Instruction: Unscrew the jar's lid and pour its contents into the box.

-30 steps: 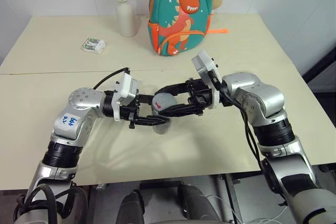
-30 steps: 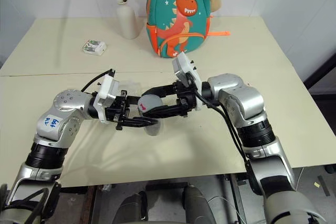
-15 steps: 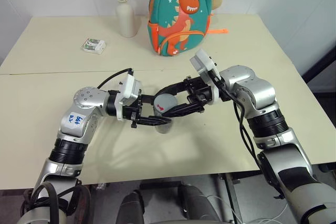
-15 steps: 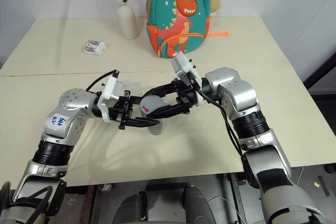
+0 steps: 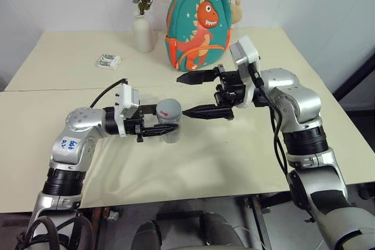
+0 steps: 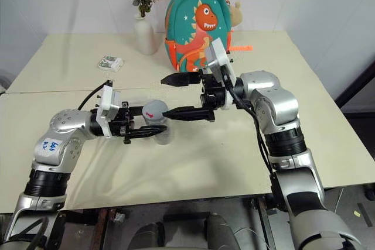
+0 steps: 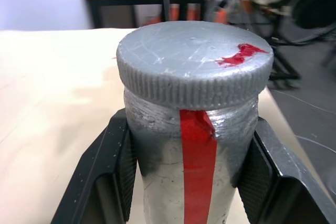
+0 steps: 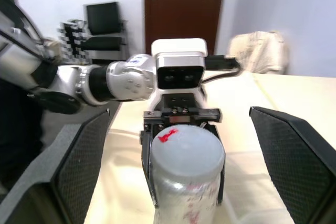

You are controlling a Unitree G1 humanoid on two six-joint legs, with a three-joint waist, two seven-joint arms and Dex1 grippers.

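The jar (image 5: 169, 122) is held upright just above the worktop (image 5: 234, 156), clamped by its body in the left pincer (image 5: 167, 128), the grey lid (image 7: 194, 64) seated on top. The right pincer (image 5: 195, 94) is spread wide beside the lid, touching nothing. The jar is judged light, rigid and smooth-walled; the lid's ribbed rim is seen as the surest place to grip for unscrewing.

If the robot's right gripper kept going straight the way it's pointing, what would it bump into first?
Probably the lid on the jar, which the left gripper holds straight ahead of the right gripper and its open jaws.
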